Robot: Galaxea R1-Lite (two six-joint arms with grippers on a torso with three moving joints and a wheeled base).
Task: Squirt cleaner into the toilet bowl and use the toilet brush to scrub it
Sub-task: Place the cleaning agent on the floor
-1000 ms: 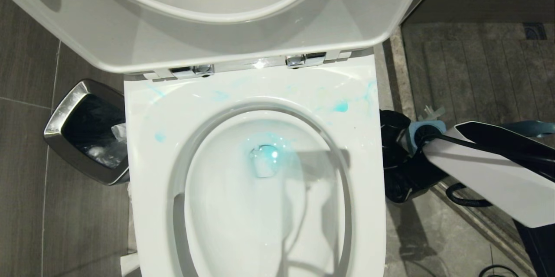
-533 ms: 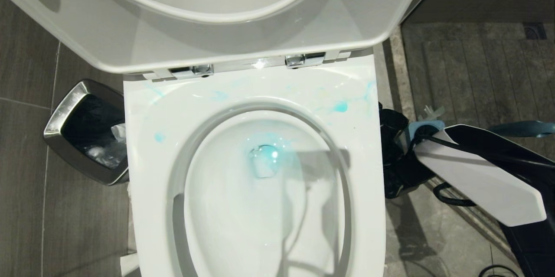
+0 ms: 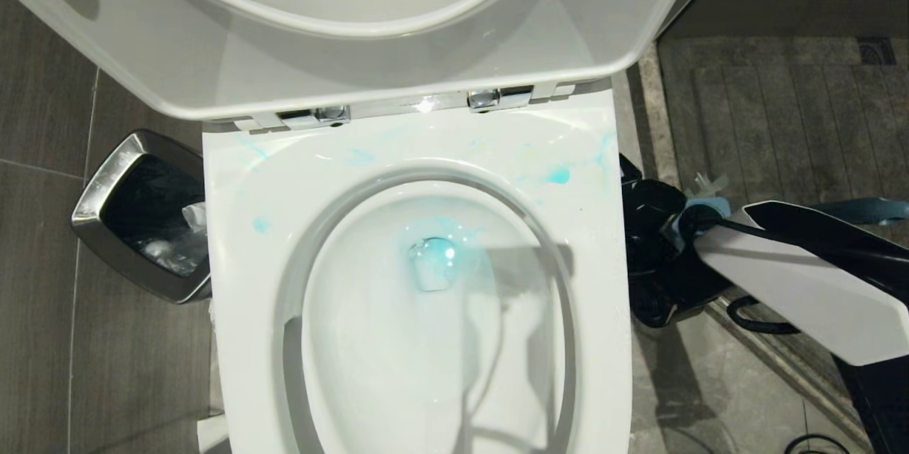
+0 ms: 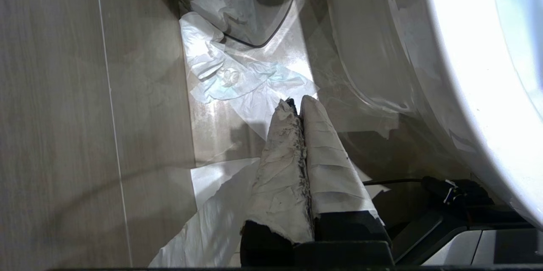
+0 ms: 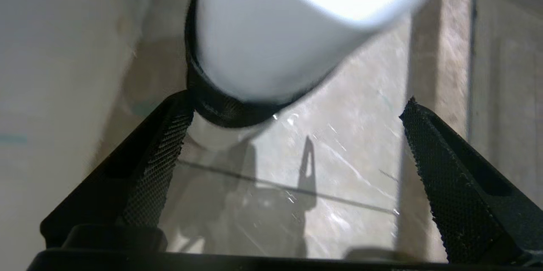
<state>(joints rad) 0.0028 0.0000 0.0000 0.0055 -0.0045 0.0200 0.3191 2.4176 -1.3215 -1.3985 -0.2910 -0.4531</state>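
Right hand shifted—fingers apart, wrist-view only

Change noted from my station: my white-and-black right arm, beside the glossy white ceramic toilet bowl, drew toward the bowl's rim half a second ago and has since swung back outward.

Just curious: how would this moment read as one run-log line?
cleaner: smeared on toilet bowl | right tool: open, beside bowl | left tool: shut, idle | toilet brush: untouched

A steel-rimmed waste bin stands on grey floor tiles, crumpled tissue lying just beside it.
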